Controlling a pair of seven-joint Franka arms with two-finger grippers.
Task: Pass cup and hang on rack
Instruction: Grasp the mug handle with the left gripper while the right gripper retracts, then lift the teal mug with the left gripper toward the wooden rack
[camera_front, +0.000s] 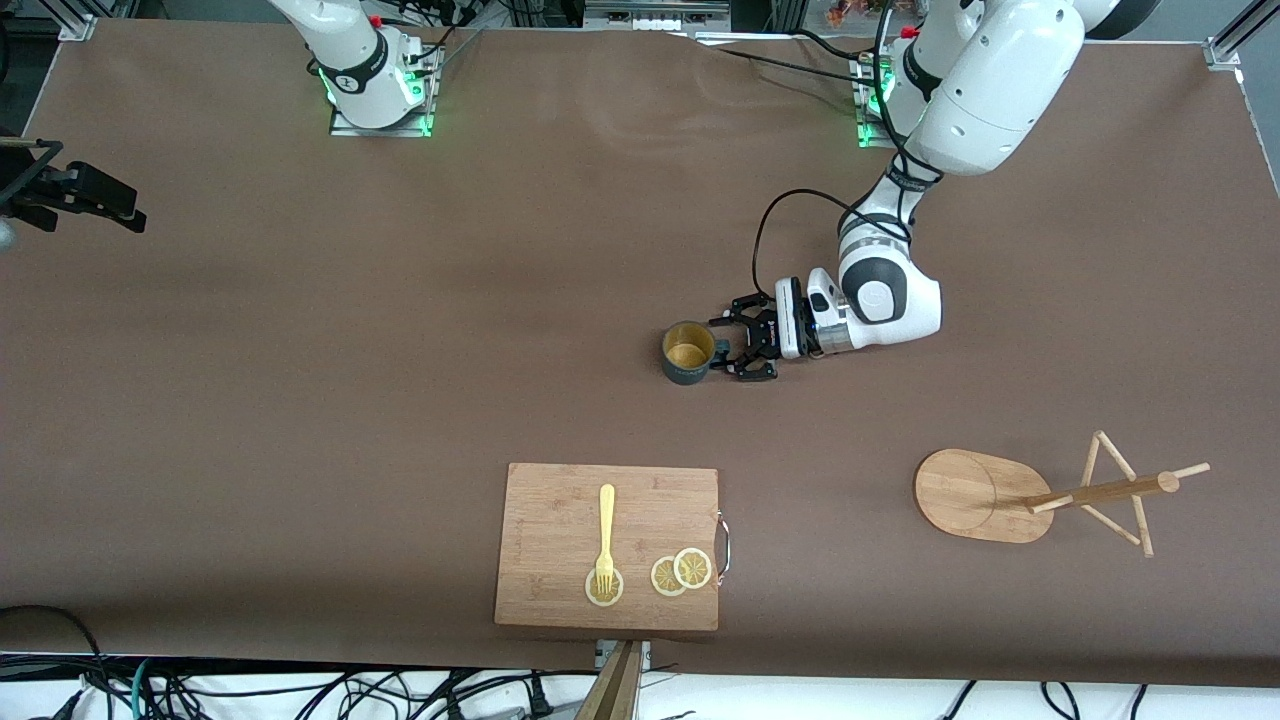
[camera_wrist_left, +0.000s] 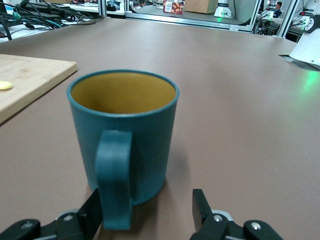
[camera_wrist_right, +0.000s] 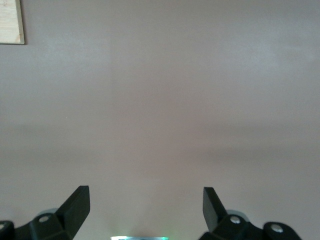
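The dark teal cup (camera_front: 688, 352) stands upright on the brown table near the middle, its tan inside showing. Its loop handle (camera_wrist_left: 115, 175) points at my left gripper (camera_front: 728, 347), which lies low and level with the table. In the left wrist view the left gripper (camera_wrist_left: 147, 200) is open around the handle: one finger (camera_wrist_left: 92, 210) is against the handle, the other stands well apart. The wooden rack (camera_front: 1090, 492) stands nearer the front camera, toward the left arm's end. My right gripper (camera_wrist_right: 146, 200) waits open over bare table, holding nothing.
A bamboo cutting board (camera_front: 610, 545) lies near the table's front edge with a yellow fork (camera_front: 606, 535) and lemon slices (camera_front: 680, 572) on it. Its corner shows beside the cup in the left wrist view (camera_wrist_left: 25, 80).
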